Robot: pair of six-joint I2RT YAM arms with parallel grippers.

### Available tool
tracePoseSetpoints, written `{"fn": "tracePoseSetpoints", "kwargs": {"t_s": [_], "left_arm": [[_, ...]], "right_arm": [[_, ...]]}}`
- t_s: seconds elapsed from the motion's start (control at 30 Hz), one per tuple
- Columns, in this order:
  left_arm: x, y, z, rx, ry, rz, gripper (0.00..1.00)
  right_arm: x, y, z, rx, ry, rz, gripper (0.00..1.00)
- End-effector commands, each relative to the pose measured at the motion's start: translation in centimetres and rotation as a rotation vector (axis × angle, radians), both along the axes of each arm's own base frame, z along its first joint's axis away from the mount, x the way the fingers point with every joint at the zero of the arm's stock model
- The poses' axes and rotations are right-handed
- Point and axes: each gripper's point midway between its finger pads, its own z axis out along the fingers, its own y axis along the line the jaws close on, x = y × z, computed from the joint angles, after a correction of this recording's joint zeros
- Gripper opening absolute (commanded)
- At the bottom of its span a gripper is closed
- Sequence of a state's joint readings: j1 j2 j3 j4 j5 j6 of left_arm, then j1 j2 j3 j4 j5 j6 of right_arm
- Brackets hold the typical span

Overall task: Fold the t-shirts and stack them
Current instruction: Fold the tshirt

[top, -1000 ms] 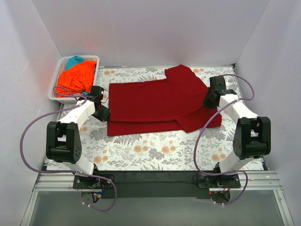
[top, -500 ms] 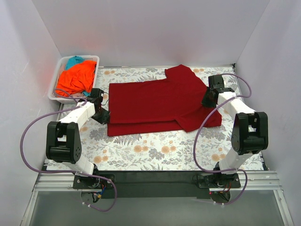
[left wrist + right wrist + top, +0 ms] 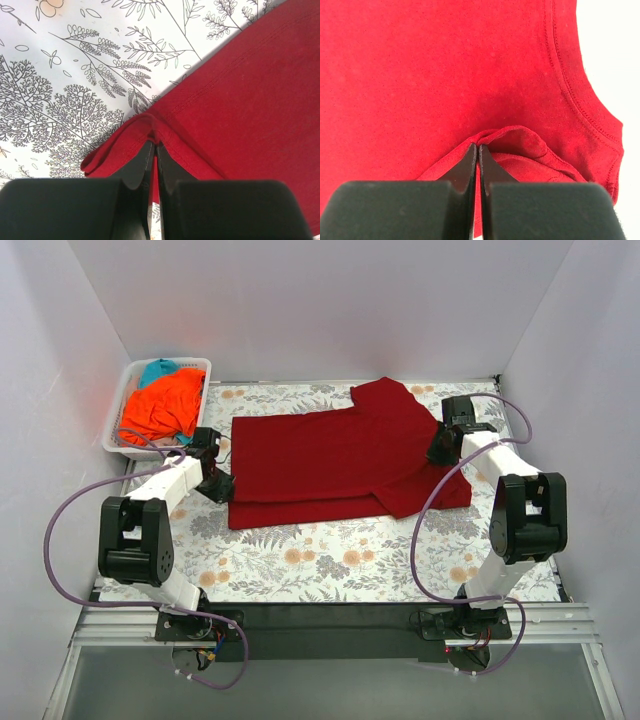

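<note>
A dark red t-shirt (image 3: 340,455) lies spread on the floral tablecloth (image 3: 320,560), its near edge doubled over. My left gripper (image 3: 222,487) is shut on the shirt's left edge; in the left wrist view the pinched hem (image 3: 150,131) bunches up at the gripper (image 3: 155,146). On the shirt's right side my right gripper (image 3: 438,452) is shut on a fold of red cloth (image 3: 515,137), seen at the gripper (image 3: 478,148) in the right wrist view. An orange t-shirt (image 3: 162,405) and a teal one (image 3: 157,369) sit in the basket.
The white slotted basket (image 3: 127,445) stands at the back left corner, just behind the left arm. White walls enclose the table on three sides. Purple cables loop from both arms over the near part of the tablecloth.
The right arm has swung slightly back and left, carrying its pinched cloth; the shirt's near right corner has stayed in place. The left gripper has held its place.
</note>
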State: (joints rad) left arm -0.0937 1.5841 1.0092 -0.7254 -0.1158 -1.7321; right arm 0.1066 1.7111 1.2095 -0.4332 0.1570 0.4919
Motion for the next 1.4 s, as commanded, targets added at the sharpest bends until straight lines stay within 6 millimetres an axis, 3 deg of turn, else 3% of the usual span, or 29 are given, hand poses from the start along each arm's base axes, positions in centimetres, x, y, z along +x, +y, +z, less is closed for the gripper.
{"fn": "tracePoseSetpoints", "kwargs": {"t_s": [0.0, 0.07, 0.13, 0.17, 0.23, 0.3, 0.37, 0.4, 0.43, 0.5, 0.53, 0.6, 0.77, 0.9, 1.17, 1.37], "left_arm": [[1.3, 0.3, 0.6, 0.006, -0.031, -0.002, 0.0], [1.1, 0.3, 0.4, 0.004, -0.02, -0.002, 0.04], [1.1, 0.1, 0.6, -0.01, -0.028, -0.003, 0.17], [1.4, -0.3, 0.9, -0.03, -0.047, -0.021, 0.3], [1.9, -1.4, 2.3, -0.085, -0.097, -0.075, 0.46], [1.4, -1.2, 3.7, -0.072, -0.097, -0.1, 0.6], [0.0, -1.1, 4.1, -0.062, -0.066, -0.115, 0.66], [-0.5, -1.1, 4.9, -0.065, -0.086, -0.128, 0.67], [-1.4, -1.2, 4.8, -0.073, -0.073, -0.131, 0.72], [-3.5, -1.6, 4.2, -0.106, -0.046, -0.139, 0.72], [-4.5, -1.6, 3.8, -0.105, -0.021, -0.136, 0.72], [-6.2, -1.5, 2.6, -0.11, 0.016, -0.132, 0.72], [-8.1, -1.6, 1.2, -0.125, 0.071, -0.129, 0.73], [-8.7, -1.9, 0.0, -0.144, 0.104, -0.125, 0.72], [-8.6, -1.8, -1.4, -0.136, 0.126, -0.125, 0.72], [-8.1, -1.8, -1.9, -0.137, 0.139, -0.125, 0.7]], "right_arm": [[2.1, -0.1, 1.3, -0.007, -0.06, 0.005, 0.01], [2.3, 0.2, 1.2, 0.0, -0.059, 0.023, 0.05], [2.6, 0.2, 1.7, 0.0, -0.07, 0.033, 0.13], [2.7, 0.1, 2.1, -0.003, -0.077, 0.045, 0.28], [2.7, -0.1, 3.8, 0.005, -0.106, 0.06, 0.44], [2.2, -0.9, 5.9, 0.019, -0.141, 0.072, 0.6], [0.4, -2.1, 5.8, 0.043, -0.113, 0.063, 0.68], [-0.6, -1.9, 6.9, 0.051, -0.131, 0.076, 0.69], [-2.4, -2.9, 5.3, 0.058, -0.09, 0.052, 0.69], [-4.4, -3.7, 5.6, 0.058, -0.102, 0.028, 0.69], [-6.1, -3.9, 4.1, 0.06, -0.06, 0.019, 0.68], [-7.5, -4.6, 3.9, 0.043, -0.064, -0.015, 0.65], [-10.4, -6.6, 0.9, -0.024, 0.016, -0.083, 0.58], [-10.9, -7.7, -0.7, -0.047, 0.057, -0.122, 0.54], [-10.2, -9.7, -1.8, -0.107, 0.073, -0.151, 0.49], [-9.7, -9.1, -3.5, -0.067, 0.087, -0.145, 0.43]]}}
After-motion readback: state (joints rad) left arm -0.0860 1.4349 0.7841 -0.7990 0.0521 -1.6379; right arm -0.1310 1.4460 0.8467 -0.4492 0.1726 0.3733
